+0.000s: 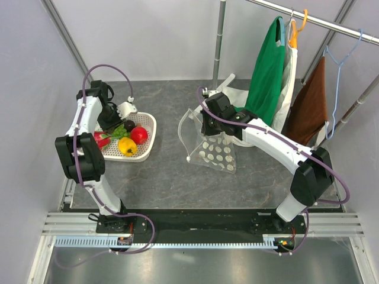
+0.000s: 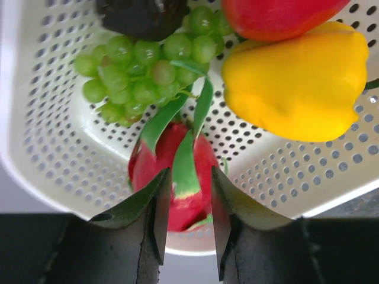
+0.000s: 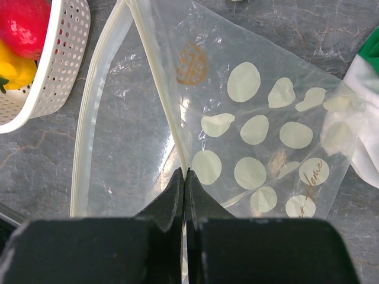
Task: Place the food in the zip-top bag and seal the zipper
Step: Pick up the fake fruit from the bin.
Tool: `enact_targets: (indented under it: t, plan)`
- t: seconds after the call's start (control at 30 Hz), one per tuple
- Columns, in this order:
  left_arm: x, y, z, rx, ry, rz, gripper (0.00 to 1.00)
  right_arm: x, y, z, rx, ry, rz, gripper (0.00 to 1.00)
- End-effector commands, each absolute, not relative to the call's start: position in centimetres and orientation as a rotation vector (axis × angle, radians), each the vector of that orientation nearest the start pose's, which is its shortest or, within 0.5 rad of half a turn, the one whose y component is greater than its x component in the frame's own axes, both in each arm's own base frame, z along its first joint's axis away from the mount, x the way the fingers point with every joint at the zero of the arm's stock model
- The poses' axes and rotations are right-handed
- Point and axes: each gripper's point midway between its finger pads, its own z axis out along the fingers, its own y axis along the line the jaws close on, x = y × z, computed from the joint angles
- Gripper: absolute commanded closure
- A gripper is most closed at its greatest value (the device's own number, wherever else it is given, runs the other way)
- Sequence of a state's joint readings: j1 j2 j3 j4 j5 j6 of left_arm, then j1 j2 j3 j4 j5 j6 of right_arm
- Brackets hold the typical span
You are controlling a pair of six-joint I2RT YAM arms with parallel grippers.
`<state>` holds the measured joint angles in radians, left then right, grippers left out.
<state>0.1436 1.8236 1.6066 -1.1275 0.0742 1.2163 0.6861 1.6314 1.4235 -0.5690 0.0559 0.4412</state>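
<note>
Inside the basket (image 2: 35, 148), left tool (image 2: 190, 176) straddles red fruit (image 2: 201, 158); right tool (image 3: 185, 173) pinches zipper (image 3: 155, 77).

red toy fruit with green tips (image 2: 177, 177) against the near wall of white perforated basket (image 2: 53, 148), touching bunch of green toy grapes (image 2: 142, 77); yellow toy pepper (image 2: 296, 83) alongside. clear white-dotted plastic bag (image 3: 266, 136) beside basket, mouth gaping. pale zipper strip (image 3: 158, 89) unsealed, one lip raised.

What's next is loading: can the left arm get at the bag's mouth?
Probably yes: right gripper holds the zip-top bag open, mouth facing the basket where left gripper straddles red fruit.
</note>
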Motion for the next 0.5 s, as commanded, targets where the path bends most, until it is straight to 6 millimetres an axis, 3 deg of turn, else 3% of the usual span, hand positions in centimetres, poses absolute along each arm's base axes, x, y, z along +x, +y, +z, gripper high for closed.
enact_targets:
  t: [0.0,0.3,0.47]
  plan:
    - [37.1,7.2,9.3,1.517,2.543,0.007,0.60,34.2,28.6,19.5,-0.255,2.356,0.498,1.00]
    - [36.6,7.6,5.8,1.587,2.592,0.033,0.63,34.4,28.5,19.0,-0.253,2.369,0.493,1.00]
    - [36.7,7.9,5.3,1.599,2.596,0.052,0.81,34.6,28.5,18.8,-0.249,2.374,0.494,1.00]
